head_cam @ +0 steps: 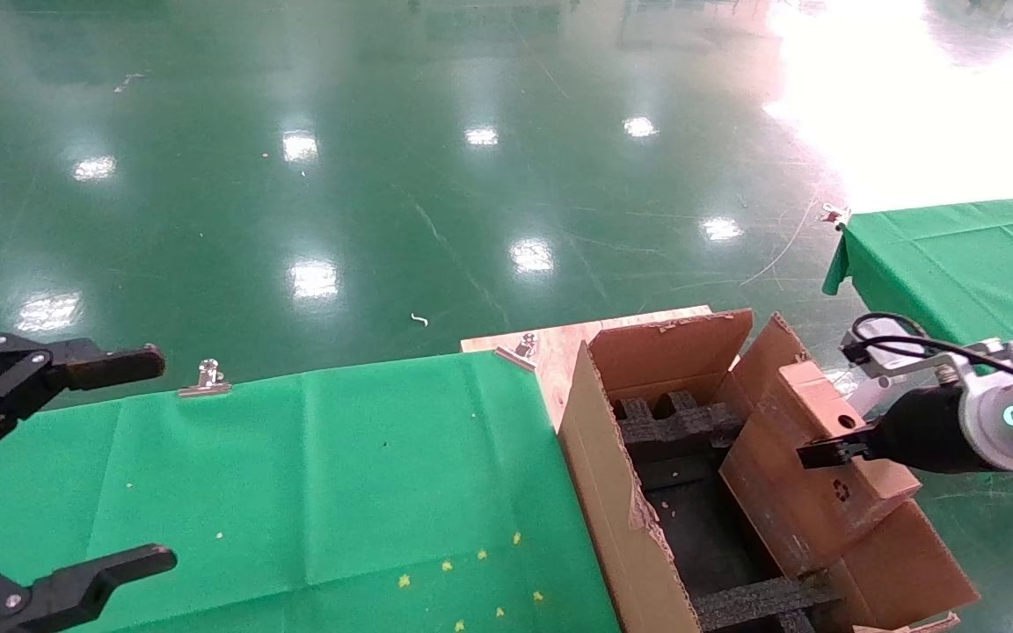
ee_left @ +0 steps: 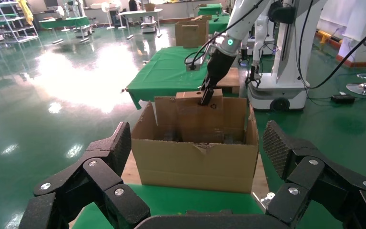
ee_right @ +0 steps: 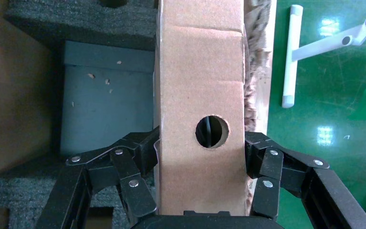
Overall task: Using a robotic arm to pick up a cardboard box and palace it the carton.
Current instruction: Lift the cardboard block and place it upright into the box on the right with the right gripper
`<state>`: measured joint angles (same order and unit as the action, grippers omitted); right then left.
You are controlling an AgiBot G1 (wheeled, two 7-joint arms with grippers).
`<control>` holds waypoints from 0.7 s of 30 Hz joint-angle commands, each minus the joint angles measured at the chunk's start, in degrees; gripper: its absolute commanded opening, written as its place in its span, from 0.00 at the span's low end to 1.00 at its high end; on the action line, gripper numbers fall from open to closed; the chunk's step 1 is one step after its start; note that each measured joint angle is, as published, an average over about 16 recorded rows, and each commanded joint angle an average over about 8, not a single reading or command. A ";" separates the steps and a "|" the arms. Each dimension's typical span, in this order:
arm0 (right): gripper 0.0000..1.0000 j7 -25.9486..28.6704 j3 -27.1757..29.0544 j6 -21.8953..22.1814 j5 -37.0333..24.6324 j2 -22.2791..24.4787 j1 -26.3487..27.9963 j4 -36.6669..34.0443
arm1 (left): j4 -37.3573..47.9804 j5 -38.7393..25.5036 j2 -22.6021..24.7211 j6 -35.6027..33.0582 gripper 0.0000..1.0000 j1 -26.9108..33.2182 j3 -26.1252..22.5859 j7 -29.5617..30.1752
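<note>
The small brown cardboard box [head_cam: 826, 406] with a round punched hole [ee_right: 212, 131] is held on end, tilted, over the right side of the large carton [head_cam: 599, 492]. My right gripper [head_cam: 830, 450] on the white-sleeved arm is shut on it, one finger on each side [ee_right: 201, 148]. In the left wrist view the box [ee_left: 190, 117] stands up above the carton's rim [ee_left: 195, 162]. Black foam blocks [ee_right: 76, 19] lie inside the carton beside the box. My left gripper [head_cam: 120, 457] hangs open over the green table's left end, holding nothing [ee_left: 195, 148].
The carton rests on a wooden board [head_cam: 550, 347] at the end of the green-clothed table [head_cam: 295, 457], which has metal clips [head_cam: 205, 378] on its far edge. A second green table [head_cam: 955, 264] stands at the right. A white pipe frame [ee_right: 290, 57] lies on the floor beside the carton.
</note>
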<state>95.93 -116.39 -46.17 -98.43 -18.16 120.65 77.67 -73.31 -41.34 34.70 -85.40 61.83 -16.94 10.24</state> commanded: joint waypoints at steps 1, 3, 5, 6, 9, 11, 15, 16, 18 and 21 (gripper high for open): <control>0.00 0.91 -0.33 0.63 -0.50 -0.61 -0.74 -0.02 | 0.00 0.00 0.00 0.00 1.00 0.00 -0.01 0.00; 0.00 2.20 -0.61 1.33 -1.16 -1.24 -1.49 -0.04 | 0.00 0.01 -0.01 0.01 1.00 0.00 -0.01 -0.01; 0.00 3.45 -0.89 1.97 -1.86 -1.87 -2.22 -0.06 | 0.00 0.01 -0.01 0.01 1.00 0.00 -0.02 -0.01; 0.00 4.07 -1.03 2.29 -2.26 -2.18 -2.61 -0.06 | 0.00 0.02 -0.01 0.01 1.00 0.00 -0.02 -0.01; 0.00 5.85 -1.47 3.21 -3.47 -3.03 -3.73 -0.10 | 0.00 0.02 -0.01 0.01 1.00 0.01 -0.03 -0.02; 0.00 7.05 -1.76 3.78 -4.33 -3.54 -4.49 -0.14 | 0.00 0.03 -0.02 0.02 1.00 0.01 -0.04 -0.02; 0.00 9.49 -2.29 4.81 -6.20 -4.42 -5.89 -0.25 | 0.00 0.03 -0.02 0.02 1.00 0.01 -0.05 -0.03; 0.00 10.08 -2.41 5.03 -6.68 -4.62 -6.21 -0.29 | 0.00 0.04 -0.02 0.02 1.00 0.01 -0.05 -0.03; 0.00 11.30 -2.63 5.41 -7.68 -4.99 -6.80 -0.37 | 0.00 0.04 -0.02 0.03 1.00 0.01 -0.06 -0.03; 0.00 13.05 -2.78 5.86 -9.15 -5.31 -7.32 -0.47 | 0.00 0.05 -0.03 0.03 1.00 0.02 -0.07 -0.03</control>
<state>108.87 -118.97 -40.56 -107.56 -23.24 113.81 77.23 -73.31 -41.29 34.67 -85.37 61.84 -17.01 10.21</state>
